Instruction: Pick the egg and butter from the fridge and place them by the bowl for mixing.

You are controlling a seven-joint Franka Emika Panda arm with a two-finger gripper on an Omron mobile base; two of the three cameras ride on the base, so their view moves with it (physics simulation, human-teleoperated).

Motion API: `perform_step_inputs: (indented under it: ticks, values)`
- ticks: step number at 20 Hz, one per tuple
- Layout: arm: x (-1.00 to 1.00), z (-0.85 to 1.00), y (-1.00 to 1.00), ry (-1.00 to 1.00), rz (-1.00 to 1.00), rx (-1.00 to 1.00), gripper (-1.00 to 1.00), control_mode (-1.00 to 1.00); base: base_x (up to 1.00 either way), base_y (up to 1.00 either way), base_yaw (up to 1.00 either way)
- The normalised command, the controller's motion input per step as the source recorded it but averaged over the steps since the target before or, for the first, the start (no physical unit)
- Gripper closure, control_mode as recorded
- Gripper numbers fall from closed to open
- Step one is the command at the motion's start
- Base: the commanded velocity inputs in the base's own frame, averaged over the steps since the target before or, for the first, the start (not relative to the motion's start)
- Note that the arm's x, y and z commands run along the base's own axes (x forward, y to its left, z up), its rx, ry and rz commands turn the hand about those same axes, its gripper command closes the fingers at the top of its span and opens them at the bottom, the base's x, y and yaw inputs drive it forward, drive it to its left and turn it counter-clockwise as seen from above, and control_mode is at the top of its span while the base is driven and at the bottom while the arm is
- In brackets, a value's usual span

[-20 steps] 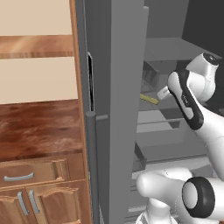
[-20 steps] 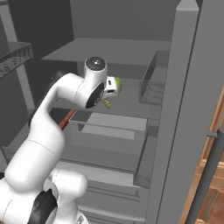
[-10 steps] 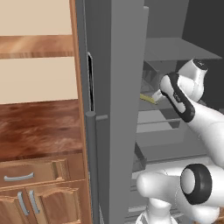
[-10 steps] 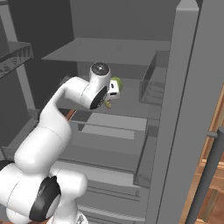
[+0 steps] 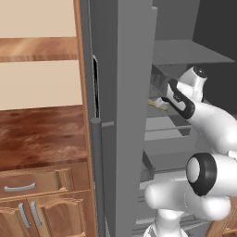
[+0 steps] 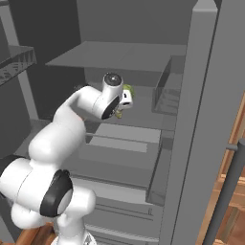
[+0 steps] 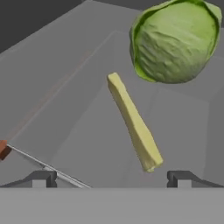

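Hovering inside the fridge (image 6: 201,119), the gripper (image 7: 111,177) keeps its fingers spread wide, grasping nothing. Just ahead lies the butter (image 7: 133,122) on the grey shelf (image 7: 65,100); probably soft and slippery, best pinched across its middle. Beyond sits a cabbage (image 7: 175,41).

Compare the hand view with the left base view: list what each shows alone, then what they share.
Hand view alone: a green leafy ball lying beyond the far end of the butter, a small reddish-brown thing at the picture's edge, and the gripper with jaws wide open, nothing between them.

Left base view alone: the fridge door with its bar handle, the wooden drawers, and the white arm reaching inside.

Both: the butter lying on the grey shelf, a yellow sliver by the arm in the left base view.
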Motion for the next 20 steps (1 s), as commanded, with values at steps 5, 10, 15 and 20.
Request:
perform_step_inputs:
  ticks: [5,10,15,20]
  values:
    - [0.57,-0.23,-0.06,0.01,-0.01,0.0,-1.0,-1.0,0.0,0.0,0.0]
    - [0.47,-0.23,-0.13,0.06,-0.01,0.0,-1.0,-1.0,0.0,0.0,0.0]
    - [0.46,-0.24,-0.04,0.07,0.0,-0.02,-1.0,-1.0,0.0,0.0,0.0]
    - [0.44,-0.21,-0.05,0.03,0.0,0.0,-1.0,-1.0,0.0,0.0,0.0]
